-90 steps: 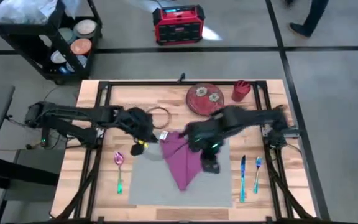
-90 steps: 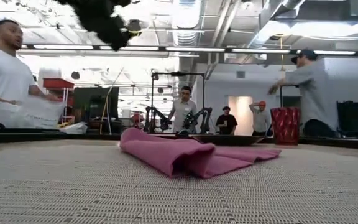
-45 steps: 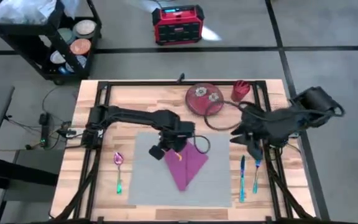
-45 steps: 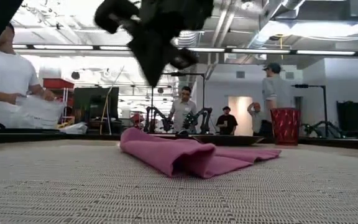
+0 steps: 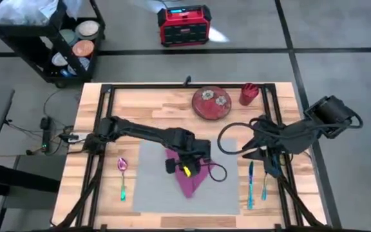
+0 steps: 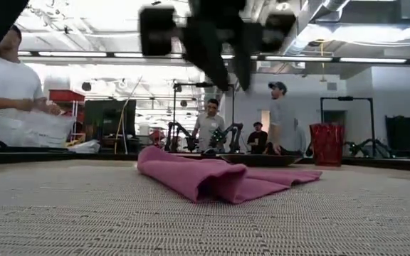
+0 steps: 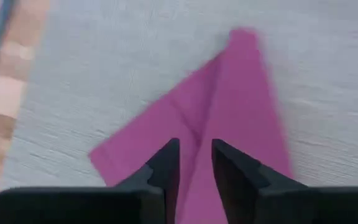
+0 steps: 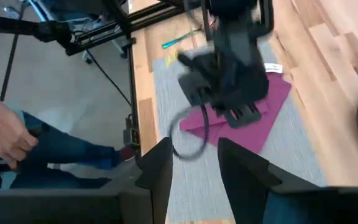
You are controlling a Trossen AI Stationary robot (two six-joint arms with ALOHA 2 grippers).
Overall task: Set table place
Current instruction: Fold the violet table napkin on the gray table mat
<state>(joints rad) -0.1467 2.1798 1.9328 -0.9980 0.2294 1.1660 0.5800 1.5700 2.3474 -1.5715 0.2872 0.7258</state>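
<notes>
On table (image 5: pixel 160 106), grey placemat (image 5: pixel 150 190), long axis toward the plate (image 5: pixel 212 102)

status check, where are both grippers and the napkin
Left gripper open, hovering over magenta napkin on grey placemat. Right gripper open, empty, beside the mat. Nothing blocking.

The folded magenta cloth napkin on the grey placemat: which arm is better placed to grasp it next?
Probably the left. The left gripper hangs open directly above the folded magenta cloth napkin, while the right gripper waits beyond the grey placemat edge, near the cutlery.
</notes>
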